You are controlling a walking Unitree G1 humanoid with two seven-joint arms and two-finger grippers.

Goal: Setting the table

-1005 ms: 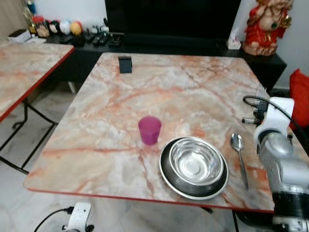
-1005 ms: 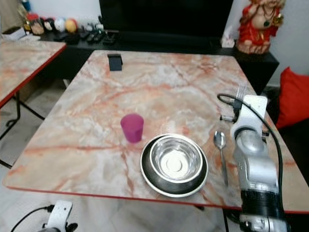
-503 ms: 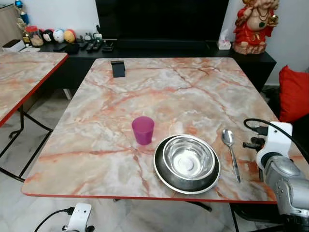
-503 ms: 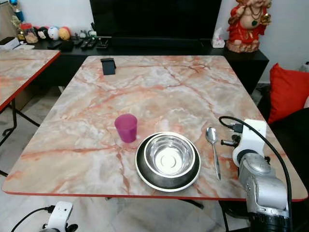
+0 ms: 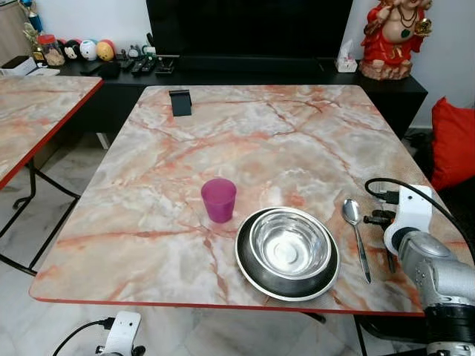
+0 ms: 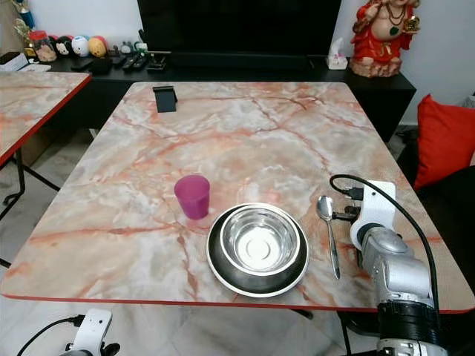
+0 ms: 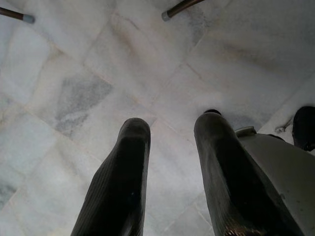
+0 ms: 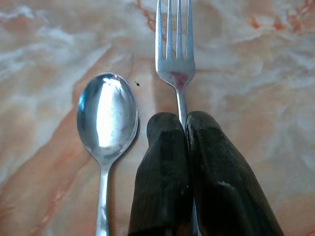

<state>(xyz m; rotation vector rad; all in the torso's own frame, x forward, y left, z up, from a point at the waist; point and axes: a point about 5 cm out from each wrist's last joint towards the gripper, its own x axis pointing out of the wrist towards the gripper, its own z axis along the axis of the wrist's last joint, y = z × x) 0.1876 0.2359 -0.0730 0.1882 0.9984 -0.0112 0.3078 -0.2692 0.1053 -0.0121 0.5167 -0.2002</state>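
While the right gripper (image 8: 184,123) pinches the fork (image 8: 175,54) by its handle, fingers closed tight on it, fork lies just beside the spoon (image 8: 107,118) on the marble table (image 5: 245,141), tines pointing away from the robot. Risk: letting go skewed could nudge the fork into the spoon, or dragging it on retreat could leave the two crooked; thin handle may also stick to the pads. Fork is plain steel, four tines, reddish reflection at the neck. Spoon sits right of the steel bowl (image 5: 289,243) nested on a dark plate (image 5: 256,276), pink cup (image 5: 219,199) to their left. Left gripper (image 7: 170,147) hangs idle over the floor tiles, fingers parted, empty.
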